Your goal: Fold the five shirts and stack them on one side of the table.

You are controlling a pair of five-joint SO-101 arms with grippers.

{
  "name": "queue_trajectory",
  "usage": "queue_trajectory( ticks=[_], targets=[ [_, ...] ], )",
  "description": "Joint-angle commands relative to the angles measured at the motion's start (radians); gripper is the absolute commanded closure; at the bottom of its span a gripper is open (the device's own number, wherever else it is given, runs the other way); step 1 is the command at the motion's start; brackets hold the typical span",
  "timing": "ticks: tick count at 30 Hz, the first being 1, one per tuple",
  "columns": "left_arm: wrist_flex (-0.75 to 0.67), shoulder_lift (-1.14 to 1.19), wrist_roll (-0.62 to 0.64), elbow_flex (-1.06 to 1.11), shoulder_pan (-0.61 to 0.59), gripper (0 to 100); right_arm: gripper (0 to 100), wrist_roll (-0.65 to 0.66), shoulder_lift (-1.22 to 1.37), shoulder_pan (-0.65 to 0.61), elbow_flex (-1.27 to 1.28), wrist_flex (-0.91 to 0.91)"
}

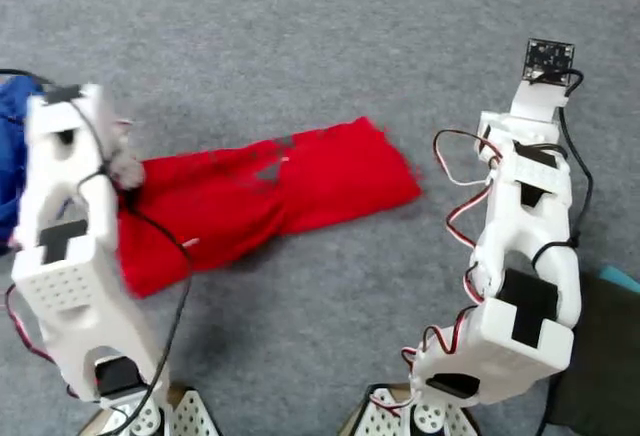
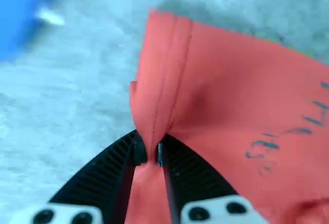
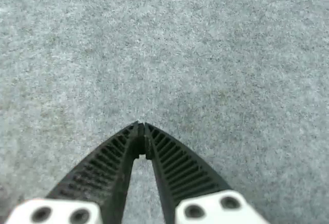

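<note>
Left hand (image 2: 151, 154) pinches a fold of the red shirt (image 1: 270, 196); right hand (image 3: 141, 131) closed and empty above the table (image 3: 216, 49)

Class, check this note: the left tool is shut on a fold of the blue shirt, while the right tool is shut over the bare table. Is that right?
Not quite: the left tool is shut on a fold of the red shirt, as the left wrist view shows. The rest stands.
</note>
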Motion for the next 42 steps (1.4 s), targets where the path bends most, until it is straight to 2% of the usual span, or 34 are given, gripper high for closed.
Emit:
queue_trajectory(
  ticks=[1,5,13,19,26,36,42],
  targets=[
    [0.127,-0.007,-0.077,-0.206,-0.028,98,99.2,-0.011,-0.010,0.016,-0.047,-0.025],
    [0.184,-0.015,-0.078,-0.290,0.044,98,99.2,-0.011,-0.010,0.016,-0.047,-0.025],
    [0.184,-0.016,0.018,-0.315,0.365,98,99.2,-0.011,-0.010,0.030,-0.054,-0.026],
    [0.184,-0.007,0.143,-0.493,0.585,98,99.2,-0.011,0.065,0.114,-0.137,-0.041],
    [0.157,-0.004,0.196,-0.631,0.813,98,99.3,-0.011,0.116,0.153,-0.197,-0.038],
    [-0.127,-0.002,0.311,-0.529,0.908,98,99.3,-0.011,0.116,0.153,-0.199,-0.038],
    [-0.209,0.018,0.311,-0.496,0.971,98,99.3,-0.011,0.117,0.150,-0.199,-0.038]
  ],
)
